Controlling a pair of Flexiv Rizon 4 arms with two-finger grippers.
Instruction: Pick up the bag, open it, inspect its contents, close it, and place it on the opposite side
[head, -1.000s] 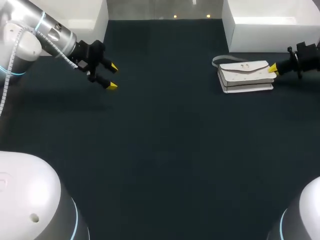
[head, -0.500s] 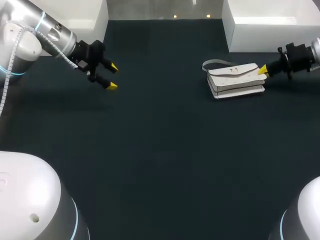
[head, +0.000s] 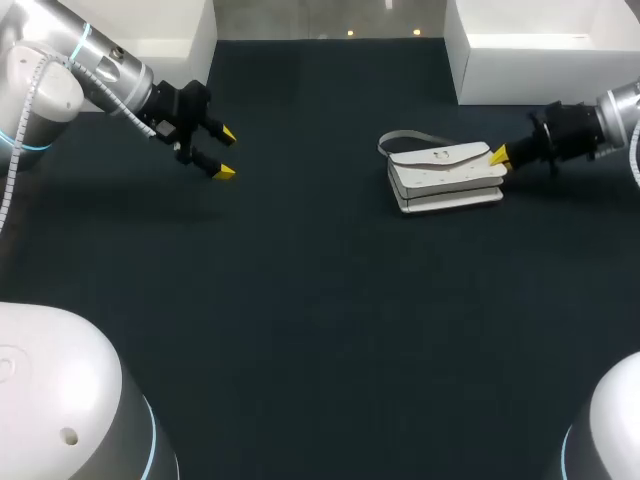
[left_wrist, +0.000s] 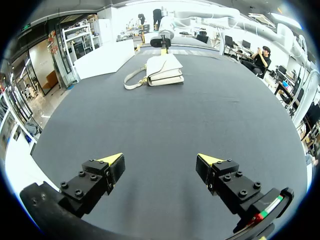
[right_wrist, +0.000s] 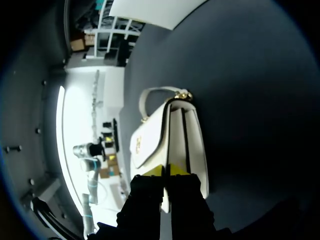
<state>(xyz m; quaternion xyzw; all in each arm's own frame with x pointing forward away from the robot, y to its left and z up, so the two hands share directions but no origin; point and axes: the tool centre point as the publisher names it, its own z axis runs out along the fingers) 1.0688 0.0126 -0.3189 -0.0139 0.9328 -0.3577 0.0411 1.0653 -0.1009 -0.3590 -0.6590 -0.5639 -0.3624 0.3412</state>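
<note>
Has dragged the bag (head: 445, 175) flat along the table (head: 320, 330) from the right side toward the middle, with the right gripper (head: 497, 155) pinched closed on its end. Means no lift yet; probably only brings it within reach of both arms for opening. Farther off, keeps the left gripper (head: 227, 152) spread wide and unmoved, holding nothing, well apart from the bag.

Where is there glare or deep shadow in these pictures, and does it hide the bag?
Head view: even light, the white bag stands out on the dark table, no glare on it. Left wrist view: evenly lit, bag plain ahead of the left gripper. Right wrist view: glare beyond the table, right gripper in shadow, bag clear.
</note>
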